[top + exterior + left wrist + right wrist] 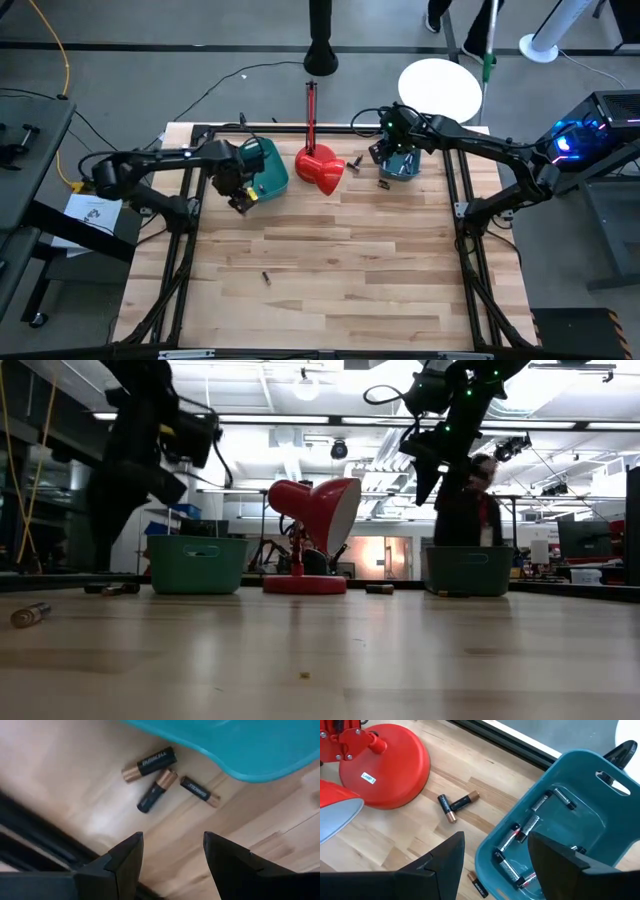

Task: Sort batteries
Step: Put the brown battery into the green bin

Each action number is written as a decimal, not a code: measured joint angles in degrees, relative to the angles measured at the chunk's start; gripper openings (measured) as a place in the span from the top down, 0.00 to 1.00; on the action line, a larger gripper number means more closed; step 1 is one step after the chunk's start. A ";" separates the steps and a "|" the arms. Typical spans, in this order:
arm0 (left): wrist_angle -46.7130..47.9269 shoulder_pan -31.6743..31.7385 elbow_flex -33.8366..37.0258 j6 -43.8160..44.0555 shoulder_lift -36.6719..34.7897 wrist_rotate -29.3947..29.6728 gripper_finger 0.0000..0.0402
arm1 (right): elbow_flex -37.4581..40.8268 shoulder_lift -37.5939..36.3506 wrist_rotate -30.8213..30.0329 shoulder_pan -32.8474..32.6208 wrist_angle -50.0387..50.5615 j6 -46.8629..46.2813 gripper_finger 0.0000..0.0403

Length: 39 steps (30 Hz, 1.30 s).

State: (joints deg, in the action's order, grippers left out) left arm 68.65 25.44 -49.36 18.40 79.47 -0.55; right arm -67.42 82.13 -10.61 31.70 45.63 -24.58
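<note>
Three dark batteries with copper ends point(156, 790) lie on the wooden table beside the left teal bin point(268, 168). My left gripper point(172, 851) hangs open just above them, pointing down, at the bin's near left corner point(240, 198). My right gripper point(495, 852) is open over the right teal bin point(555, 835), which holds several batteries point(520, 832). Two more batteries point(455, 805) lie between that bin and the red lamp's base point(385, 765), and one point(479, 887) lies by the bin's near side. A lone battery point(266, 277) rests farther toward the near edge.
The red desk lamp point(320, 168) stands between the two bins, its head tipped toward the near edge. A black frame rail point(190, 180) runs along the table's left side, close to my left gripper. The bare wooden tabletop point(330, 270) stretches toward the near edge.
</note>
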 joint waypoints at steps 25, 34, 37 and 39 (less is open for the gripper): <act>-13.05 -1.13 7.05 -26.57 6.10 6.66 0.58 | 0.00 0.00 -0.07 0.00 -0.02 -2.42 0.47; -12.75 -1.11 6.99 -27.68 6.61 3.85 0.96 | 0.00 0.00 -0.07 0.00 -0.02 -2.43 0.47; -11.68 -1.19 6.54 -27.39 6.32 4.05 0.99 | 0.00 0.00 -0.09 0.00 -0.02 -2.43 0.47; -10.04 -1.19 5.49 -26.39 4.95 3.47 0.99 | 0.00 0.00 -0.09 0.00 -0.02 -2.43 0.47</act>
State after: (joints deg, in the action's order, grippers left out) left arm 58.61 24.25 -43.88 -7.99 84.42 2.92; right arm -67.42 82.13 -10.70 31.70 45.60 -27.00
